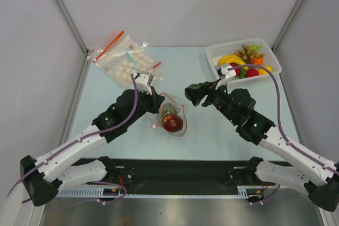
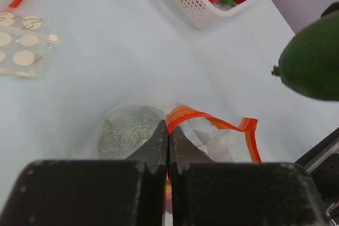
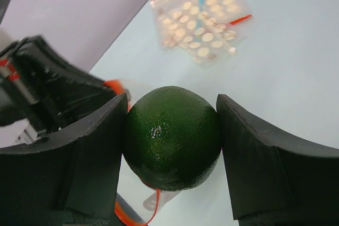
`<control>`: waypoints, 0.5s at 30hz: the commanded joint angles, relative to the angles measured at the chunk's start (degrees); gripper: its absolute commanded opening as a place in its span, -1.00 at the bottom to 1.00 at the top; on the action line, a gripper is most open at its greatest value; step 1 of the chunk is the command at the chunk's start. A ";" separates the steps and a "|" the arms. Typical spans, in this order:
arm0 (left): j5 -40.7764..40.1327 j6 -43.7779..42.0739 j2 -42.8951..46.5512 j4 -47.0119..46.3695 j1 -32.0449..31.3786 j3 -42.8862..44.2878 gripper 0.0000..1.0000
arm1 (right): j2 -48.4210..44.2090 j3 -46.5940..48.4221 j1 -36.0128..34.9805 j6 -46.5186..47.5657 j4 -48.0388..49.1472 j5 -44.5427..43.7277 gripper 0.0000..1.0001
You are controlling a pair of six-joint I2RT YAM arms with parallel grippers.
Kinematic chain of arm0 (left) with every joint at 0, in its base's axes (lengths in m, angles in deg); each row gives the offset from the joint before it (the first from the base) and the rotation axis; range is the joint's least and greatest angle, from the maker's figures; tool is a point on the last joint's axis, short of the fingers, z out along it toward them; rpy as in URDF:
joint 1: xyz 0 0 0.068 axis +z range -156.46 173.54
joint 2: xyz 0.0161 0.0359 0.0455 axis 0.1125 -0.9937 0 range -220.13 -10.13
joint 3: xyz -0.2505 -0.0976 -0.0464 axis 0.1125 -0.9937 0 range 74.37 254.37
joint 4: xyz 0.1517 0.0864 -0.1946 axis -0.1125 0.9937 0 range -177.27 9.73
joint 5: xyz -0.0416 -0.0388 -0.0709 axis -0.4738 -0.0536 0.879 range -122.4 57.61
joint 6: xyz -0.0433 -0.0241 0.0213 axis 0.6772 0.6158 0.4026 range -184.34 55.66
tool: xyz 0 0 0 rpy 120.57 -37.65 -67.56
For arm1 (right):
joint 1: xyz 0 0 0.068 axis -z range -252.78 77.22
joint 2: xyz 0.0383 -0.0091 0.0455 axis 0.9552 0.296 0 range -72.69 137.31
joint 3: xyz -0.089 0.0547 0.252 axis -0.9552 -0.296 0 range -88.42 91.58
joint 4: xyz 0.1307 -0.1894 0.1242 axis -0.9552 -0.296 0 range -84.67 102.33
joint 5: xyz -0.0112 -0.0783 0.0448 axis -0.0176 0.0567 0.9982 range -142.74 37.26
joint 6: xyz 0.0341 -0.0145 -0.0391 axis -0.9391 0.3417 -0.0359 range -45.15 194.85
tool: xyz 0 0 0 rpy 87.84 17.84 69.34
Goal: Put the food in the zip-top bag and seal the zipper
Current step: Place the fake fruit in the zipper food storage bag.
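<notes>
The zip-top bag (image 1: 174, 119) lies mid-table with its mouth open. Inside it are a rough grey-green ball (image 1: 168, 108) and a shiny red round fruit (image 1: 172, 124). My left gripper (image 1: 157, 104) is shut on the bag's red zipper strip (image 2: 212, 123) at the mouth edge, with the grey-green ball (image 2: 124, 130) just beyond its fingers. My right gripper (image 1: 194, 95) is shut on a dark green ball (image 3: 172, 136) and holds it in the air just right of the bag mouth. The ball also shows in the left wrist view (image 2: 312, 62). The dark red piece is clear to see in the top external view.
A white basket (image 1: 217, 51) at the back right holds yellow bananas, a brown grape bunch and other toy produce. Clear bags with pale discs (image 1: 124, 59) lie at the back left. Grey walls close in the table on the left, right and back.
</notes>
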 commanded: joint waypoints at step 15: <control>-4.22 -1.36 0.81 1.62 -0.33 3.48 -0.99 | 12.65 -0.53 -23.70 17.24 11.83 -15.15 -0.32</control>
